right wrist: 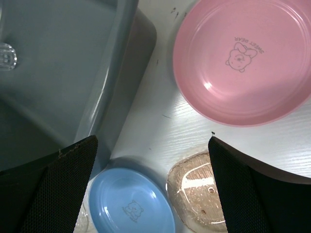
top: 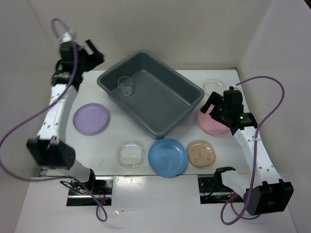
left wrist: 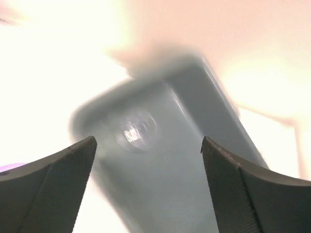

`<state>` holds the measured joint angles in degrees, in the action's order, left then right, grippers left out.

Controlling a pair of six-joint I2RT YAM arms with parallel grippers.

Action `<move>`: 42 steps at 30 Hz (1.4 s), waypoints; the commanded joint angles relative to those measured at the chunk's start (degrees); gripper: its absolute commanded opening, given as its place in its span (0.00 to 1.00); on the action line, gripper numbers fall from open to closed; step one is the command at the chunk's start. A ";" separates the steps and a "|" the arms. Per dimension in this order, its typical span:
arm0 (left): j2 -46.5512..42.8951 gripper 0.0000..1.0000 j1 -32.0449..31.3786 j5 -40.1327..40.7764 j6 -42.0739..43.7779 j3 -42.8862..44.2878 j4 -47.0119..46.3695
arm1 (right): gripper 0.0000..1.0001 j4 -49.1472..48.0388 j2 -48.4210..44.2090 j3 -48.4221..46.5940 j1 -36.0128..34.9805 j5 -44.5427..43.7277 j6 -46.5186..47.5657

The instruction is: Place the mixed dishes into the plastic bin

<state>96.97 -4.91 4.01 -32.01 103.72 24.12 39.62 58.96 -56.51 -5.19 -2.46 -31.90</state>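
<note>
Where the white table [top: 112,141] meets the far side, plain cream walls [top: 184,29] close it in at the left, back and right, so the surface sits in a pale box. At the far left the left gripper [top: 92,51] hangs above the table's back corner. Its fingers are spread with nothing between them, and its wrist view, which is blurred, looks toward the plastic bin. A purple cable [top: 19,126] loops down beside that arm.

Nearer the front on the left, the lavender plate [top: 91,118] lies flat on the bare tabletop, apart from the bin. The plastic bin [top: 167,127] stands in the middle toward the back, set at an angle to the table's edges. The small clear cup [top: 125,86] stands upright inside it, near its far left corner. In front of the bin three dishes lie in a row along the near edge: a clear square dish [top: 130,154], the blue plate [top: 167,156] and the tan dish [top: 200,153].

Right of the bin lies the pink plate [top: 211,125], which has a small bear print at its centre. The right gripper [top: 210,109] hovers over it, fingers wide apart and holding nothing. Another clear dish [top: 213,86] rests behind, near the right wall. The right wrist view shows faint wood grain and a few dark specks on the table.
</note>
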 commanded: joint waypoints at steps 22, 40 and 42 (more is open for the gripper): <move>-9.52 0.85 24.86 13.74 -4.19 -45.36 8.93 | 1.00 -2.35 -6.49 2.28 0.97 4.92 2.02; -3.10 0.16 24.86 6.80 -10.44 -52.13 0.05 | 1.00 -2.35 -7.54 2.81 0.97 4.39 2.02; -3.10 0.07 24.86 7.32 -10.96 -52.13 0.05 | 1.00 -2.35 -7.54 2.81 0.97 4.39 2.02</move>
<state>92.29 20.03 11.38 -41.67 52.51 24.34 38.96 52.80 -53.87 -4.58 2.20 -30.35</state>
